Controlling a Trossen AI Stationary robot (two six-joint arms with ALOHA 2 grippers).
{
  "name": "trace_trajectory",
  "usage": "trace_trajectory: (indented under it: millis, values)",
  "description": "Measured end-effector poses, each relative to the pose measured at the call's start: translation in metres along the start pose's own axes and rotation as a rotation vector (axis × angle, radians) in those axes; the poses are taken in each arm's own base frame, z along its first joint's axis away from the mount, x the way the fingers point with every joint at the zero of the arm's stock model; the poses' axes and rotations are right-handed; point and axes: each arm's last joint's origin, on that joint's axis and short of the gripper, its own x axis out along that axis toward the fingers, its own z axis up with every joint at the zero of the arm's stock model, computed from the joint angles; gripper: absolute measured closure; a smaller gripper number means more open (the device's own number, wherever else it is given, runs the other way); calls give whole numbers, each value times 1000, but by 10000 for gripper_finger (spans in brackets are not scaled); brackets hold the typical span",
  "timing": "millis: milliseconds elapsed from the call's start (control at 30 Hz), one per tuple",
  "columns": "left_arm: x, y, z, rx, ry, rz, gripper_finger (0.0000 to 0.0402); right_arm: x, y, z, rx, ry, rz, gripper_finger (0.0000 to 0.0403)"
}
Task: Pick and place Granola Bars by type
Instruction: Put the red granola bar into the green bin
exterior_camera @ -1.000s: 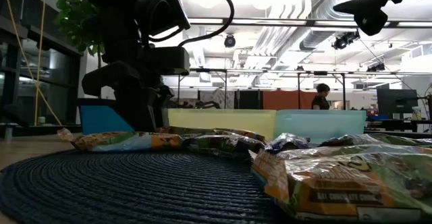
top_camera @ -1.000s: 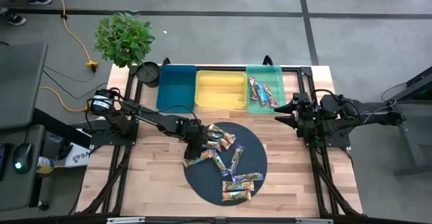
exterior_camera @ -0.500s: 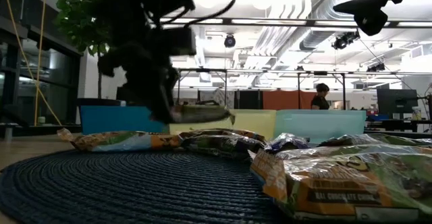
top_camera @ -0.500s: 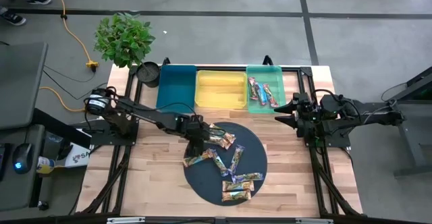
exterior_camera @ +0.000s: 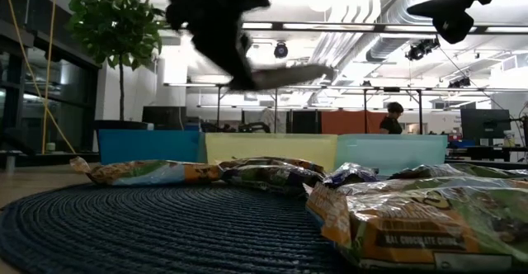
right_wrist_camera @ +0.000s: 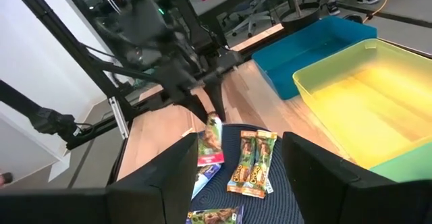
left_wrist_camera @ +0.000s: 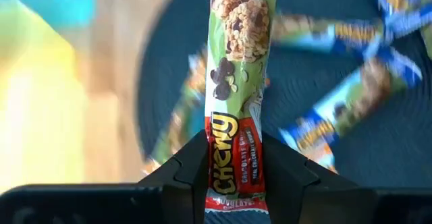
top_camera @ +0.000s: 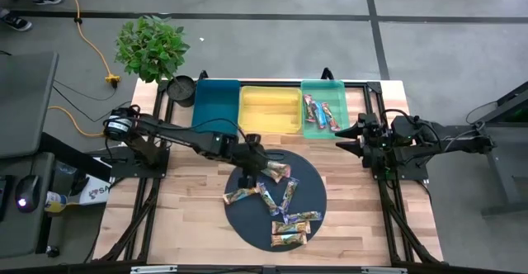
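The left gripper is clamped on one end of a red-green bar, lifted above the mat at its eleven o'clock edge; the bar's long axis runs straight out from the fingers; the green bin, holding similar bars, lies toward two o'clock; the right gripper waits apart, empty, beside it; wooden table, open workshop behind.

wood table: dark round mat mid-table, teal bin, yellow bin, green bin side by side along far edge
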Motion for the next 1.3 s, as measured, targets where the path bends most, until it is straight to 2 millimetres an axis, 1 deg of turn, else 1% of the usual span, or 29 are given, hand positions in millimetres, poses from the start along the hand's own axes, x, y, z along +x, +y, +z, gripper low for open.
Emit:
trace_trajectory:
  millis: [67, 167, 267, 433, 533, 633, 767, 967, 1133, 1300]
  values:
    - [-7, 3, 12, 36, -42, 38, 300, 0, 0, 0, -5, -8, -7, 203]
    - [-16, 8, 25, 90, -76, 109, 300, 0, 0, 2, -6, -22, -8, 203]
    - [-25, 17, 37, 113, -116, 178, 300, 0, 0, 2, -8, -26, -16, 203]
    - [-36, 42, 56, 47, -251, 245, 300, 1, 0, 2, -25, -34, -37, 203]
    - [-44, 56, 69, 3, -380, 253, 300, 3, 0, 3, -51, -49, -48, 203]
    - [-51, 65, 79, -12, -481, 236, 300, 7, 2, 8, -112, -95, -54, 203]
    - [-59, 72, 86, -23, -554, 232, 300, 13, 7, 15, -193, -166, -42, 203]
    - [-65, 76, 93, -68, -661, 228, 300, 26, 14, 25, -307, -268, -14, 203]
    - [-67, 77, 95, -84, -691, 228, 300, 35, 20, 33, -404, -359, 7, 200]
    - [-67, 76, 96, -103, -693, 219, 300, 44, 23, 36, -455, -405, -1, 183]
